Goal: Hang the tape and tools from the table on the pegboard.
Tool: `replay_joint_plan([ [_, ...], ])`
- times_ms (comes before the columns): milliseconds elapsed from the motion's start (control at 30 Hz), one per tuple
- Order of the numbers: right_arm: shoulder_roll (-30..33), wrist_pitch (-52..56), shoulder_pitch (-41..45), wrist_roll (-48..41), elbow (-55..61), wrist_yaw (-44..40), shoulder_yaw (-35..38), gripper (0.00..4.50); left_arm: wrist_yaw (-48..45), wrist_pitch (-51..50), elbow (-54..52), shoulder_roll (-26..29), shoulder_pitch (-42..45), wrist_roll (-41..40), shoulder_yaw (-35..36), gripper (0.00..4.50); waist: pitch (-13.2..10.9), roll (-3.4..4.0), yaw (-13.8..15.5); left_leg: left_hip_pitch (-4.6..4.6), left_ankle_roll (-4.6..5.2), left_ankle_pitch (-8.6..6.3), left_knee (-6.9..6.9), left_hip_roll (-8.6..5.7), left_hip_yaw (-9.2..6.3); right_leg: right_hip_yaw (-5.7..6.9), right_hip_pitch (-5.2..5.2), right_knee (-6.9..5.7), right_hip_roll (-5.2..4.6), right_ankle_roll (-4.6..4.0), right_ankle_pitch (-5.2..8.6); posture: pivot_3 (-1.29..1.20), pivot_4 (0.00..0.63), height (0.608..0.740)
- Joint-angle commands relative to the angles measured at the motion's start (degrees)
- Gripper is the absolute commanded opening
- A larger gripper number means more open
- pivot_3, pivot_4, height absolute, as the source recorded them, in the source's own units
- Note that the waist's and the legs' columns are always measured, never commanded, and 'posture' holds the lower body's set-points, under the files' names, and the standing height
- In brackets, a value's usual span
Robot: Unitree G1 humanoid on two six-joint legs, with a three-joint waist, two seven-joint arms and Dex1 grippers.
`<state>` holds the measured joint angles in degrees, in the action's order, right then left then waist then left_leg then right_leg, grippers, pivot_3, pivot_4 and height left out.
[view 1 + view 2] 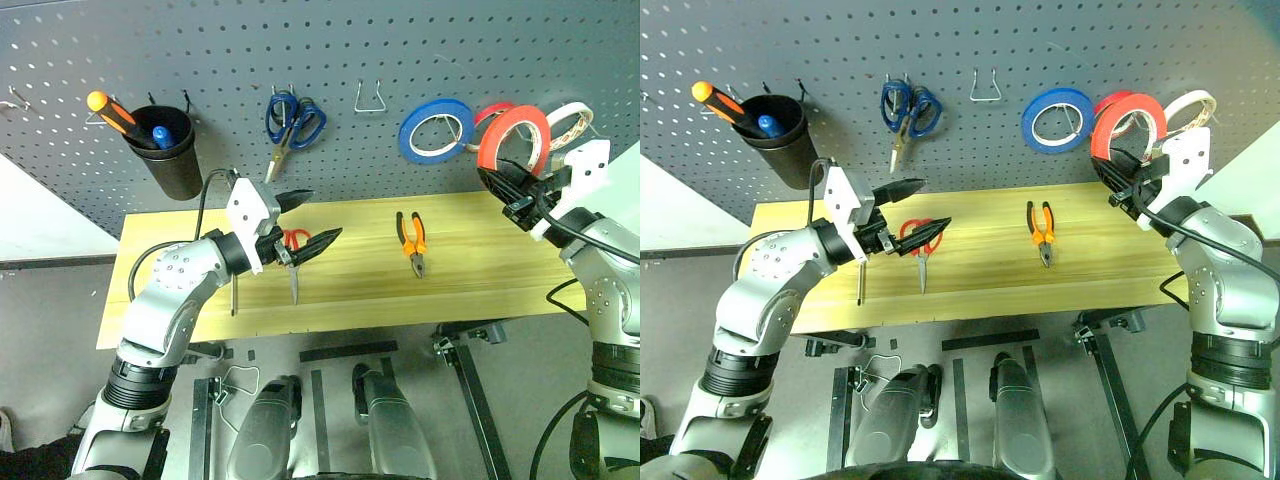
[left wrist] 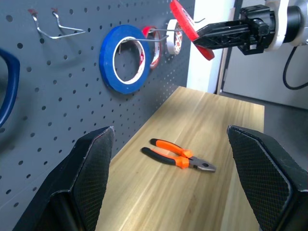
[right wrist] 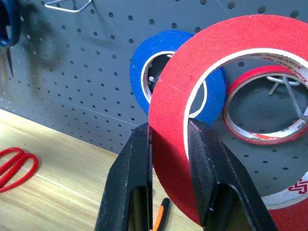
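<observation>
Two grippers were up over the long table of light yellowish wood planks point(image 1: 470, 290). Nearest, the left gripper point(image 1: 305, 218) hung above the table's left half with its black fingers spread wide and nothing between them. Just beneath it lay the red-handled scissors point(image 1: 293, 243), blades towards the near edge, and left of those a slim screwdriver with a thin metal shaft point(image 1: 234, 296), its handle hidden behind the arm. Further right, well apart, the pliers with orange-and-black handles point(image 1: 412, 238) lay flat on the wood. Beyond them, the right gripper point(image 3: 168, 144) was clamped on the rim of the bright red ring-shaped roll of tape point(image 1: 513, 139), held upright close before the wide dark grey pegboard point(image 1: 350, 50). Behind it hung a blue tape roll point(image 1: 436, 130), another red roll point(image 3: 267, 108) and a white roll point(image 1: 570, 122). Farther left on the board sat blue-handled scissors point(image 1: 293, 120) and a black cup point(image 1: 170, 150).
</observation>
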<state>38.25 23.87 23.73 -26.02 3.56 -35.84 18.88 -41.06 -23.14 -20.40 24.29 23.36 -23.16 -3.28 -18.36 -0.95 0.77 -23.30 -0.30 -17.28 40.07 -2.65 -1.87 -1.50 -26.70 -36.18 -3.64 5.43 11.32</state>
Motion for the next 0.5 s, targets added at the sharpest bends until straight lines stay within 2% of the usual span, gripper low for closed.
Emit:
replay_joint_plan([
  [33, 1.04, -1.75, -0.05, 0.18, 0.67, 0.35, 2.08, 0.68, -0.04, 1.36, -1.88, 0.02, 0.31, -0.59, 0.70, 3.95, 0.00, 0.00, 0.02, 0.00, 0.00, 0.00, 0.00, 0.00, 0.00, 0.00, 0.00, 0.00, 0.00, 0.00, 0.00, 0.10, 0.238, 0.740],
  [500, 0.10, -8.73, 5.39, 5.84, -11.99, 2.02, -0.55, 0.68, -0.08, 0.90, -2.33, 0.19, 0.55, -0.97, 0.87, 3.95, 0.01, 0.01, -0.01, 0.00, -0.01, 0.01, 0.01, 0.00, 0.02, 0.00, 0.00, -0.02, 0.04, 0.00, 0.00, 0.11, 0.245, 0.740],
])
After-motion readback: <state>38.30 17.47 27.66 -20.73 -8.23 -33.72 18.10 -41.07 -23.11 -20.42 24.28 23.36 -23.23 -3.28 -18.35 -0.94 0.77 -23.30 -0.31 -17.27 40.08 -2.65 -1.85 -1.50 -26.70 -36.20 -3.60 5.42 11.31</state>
